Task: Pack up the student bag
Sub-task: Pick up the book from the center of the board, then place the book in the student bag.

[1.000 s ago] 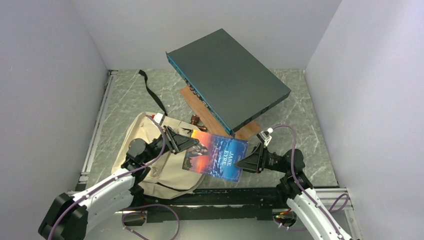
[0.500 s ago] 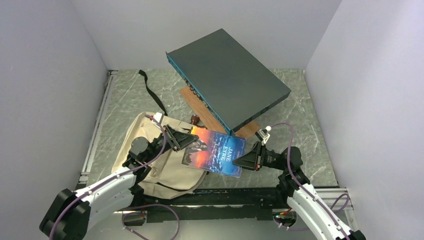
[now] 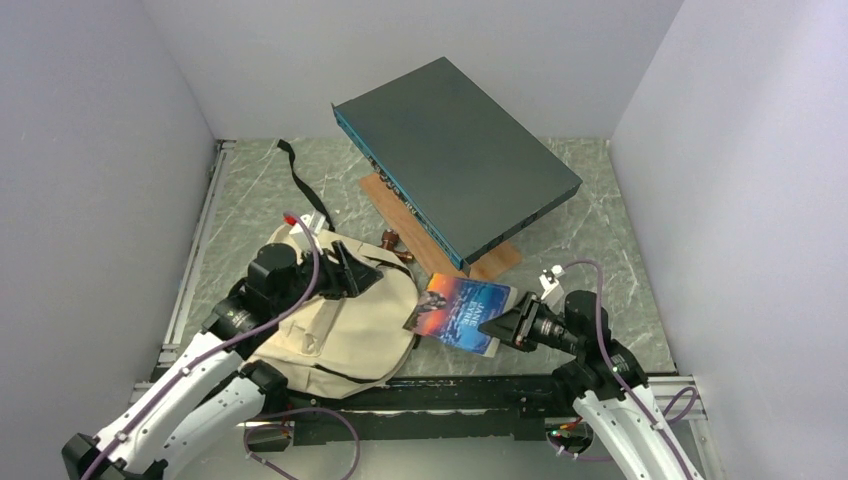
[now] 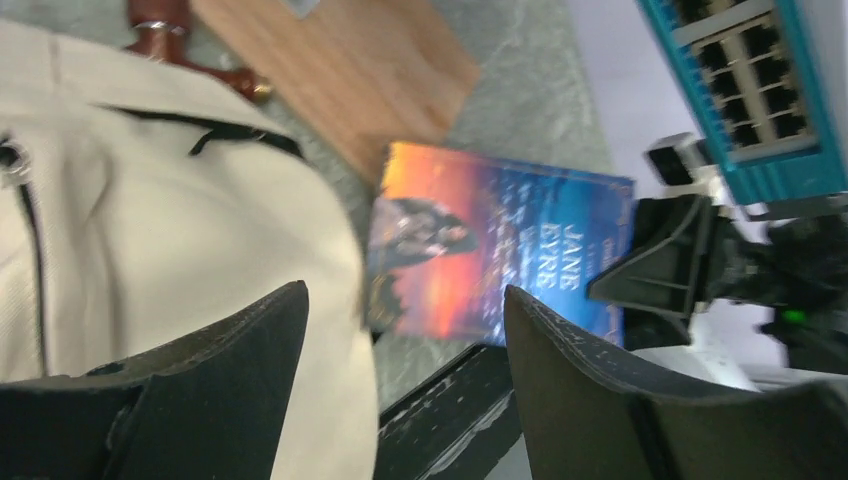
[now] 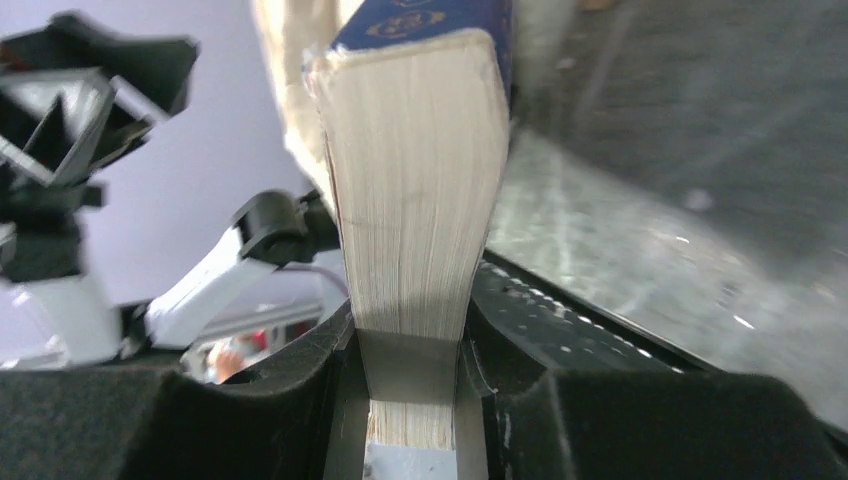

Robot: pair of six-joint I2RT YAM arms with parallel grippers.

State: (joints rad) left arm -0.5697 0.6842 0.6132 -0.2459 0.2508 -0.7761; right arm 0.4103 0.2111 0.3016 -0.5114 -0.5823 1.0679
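Observation:
The student bag (image 3: 335,325) is a cream canvas backpack with black trim, lying flat at the front left; in the left wrist view the bag (image 4: 170,220) fills the left side. A "Jane Eyre" paperback (image 3: 462,312) with a blue and orange cover hangs just right of the bag, tilted. My right gripper (image 3: 503,327) is shut on the book's right edge. The right wrist view shows the book's page block (image 5: 420,190) clamped in the right gripper (image 5: 415,335). My left gripper (image 3: 362,278) stands open and empty above the bag's top, apart from the book (image 4: 500,250).
A big dark grey flat box (image 3: 455,150) with a teal front rests tilted on a wooden board (image 3: 440,255) at the back centre. A small brown object (image 3: 390,240) lies by the bag's top. A black strap (image 3: 300,185) trails to the back left. Grey walls close in on three sides.
My left gripper has let go of the book, opened and drawn back left over the bag. The right gripper has carried the book right and lower, off the bag.

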